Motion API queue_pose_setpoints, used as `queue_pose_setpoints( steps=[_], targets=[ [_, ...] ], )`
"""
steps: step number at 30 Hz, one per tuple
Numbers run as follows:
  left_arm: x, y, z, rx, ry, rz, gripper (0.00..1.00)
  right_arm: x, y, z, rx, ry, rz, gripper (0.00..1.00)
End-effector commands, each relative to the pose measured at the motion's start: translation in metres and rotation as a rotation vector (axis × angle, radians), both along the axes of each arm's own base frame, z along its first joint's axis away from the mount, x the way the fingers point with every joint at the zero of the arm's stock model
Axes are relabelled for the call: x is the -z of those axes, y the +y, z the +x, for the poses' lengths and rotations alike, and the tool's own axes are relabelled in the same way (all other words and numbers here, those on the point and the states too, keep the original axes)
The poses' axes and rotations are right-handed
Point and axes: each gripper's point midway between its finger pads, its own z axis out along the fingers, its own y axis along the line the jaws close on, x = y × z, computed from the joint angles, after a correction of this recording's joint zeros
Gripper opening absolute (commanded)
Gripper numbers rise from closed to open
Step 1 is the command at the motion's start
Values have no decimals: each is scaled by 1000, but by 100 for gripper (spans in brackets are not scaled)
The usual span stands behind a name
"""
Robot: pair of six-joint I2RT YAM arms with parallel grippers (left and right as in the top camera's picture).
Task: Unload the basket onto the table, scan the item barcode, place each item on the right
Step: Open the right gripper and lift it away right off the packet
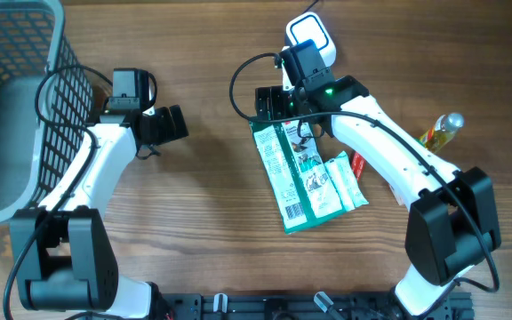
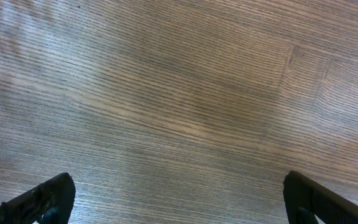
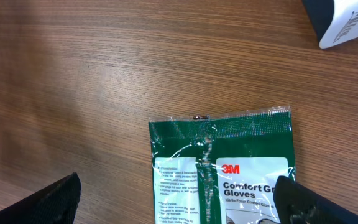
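Note:
A green 3M gloves package (image 1: 293, 173) lies flat at the table's middle, with a barcode (image 1: 294, 213) printed near its front end. My right gripper (image 1: 272, 101) hovers open above the package's far end; in the right wrist view the package top (image 3: 222, 168) lies between and below the spread fingers of the gripper (image 3: 179, 199). A white and black scanner (image 1: 309, 37) stands at the back, and the right wrist view catches its corner (image 3: 347, 22). My left gripper (image 1: 171, 124) is open over bare wood, left of the package, and its wrist view (image 2: 179, 199) shows nothing between the fingers.
A grey wire basket (image 1: 7, 107) fills the far left. A white packet (image 1: 348, 182) and a red item (image 1: 357, 163) lie by the package's right side. A small yellow bottle (image 1: 441, 131) lies at the right.

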Motion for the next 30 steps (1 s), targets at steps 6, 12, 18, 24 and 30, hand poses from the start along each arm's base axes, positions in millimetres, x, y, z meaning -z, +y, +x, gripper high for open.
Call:
queue_pose_setpoints(
  steps=[6, 12, 18, 24, 30],
  targets=[
    [3, 6, 1, -13, 6, 13, 100, -60, -4, -2, 13, -120, 62, 100],
    [3, 6, 1, -13, 6, 13, 100, -155, -15, -23, 13, -308, 166, 100],
    [3, 6, 1, -13, 6, 13, 100, -250, -39, -66, 14, -515, 281, 100],
    [3, 6, 1, -13, 7, 13, 100, -314, -80, -118, 52, -673, 339, 100],
    [3, 6, 1, -13, 6, 13, 100, -344, -135, -191, 115, -772, 361, 100]
  ],
)
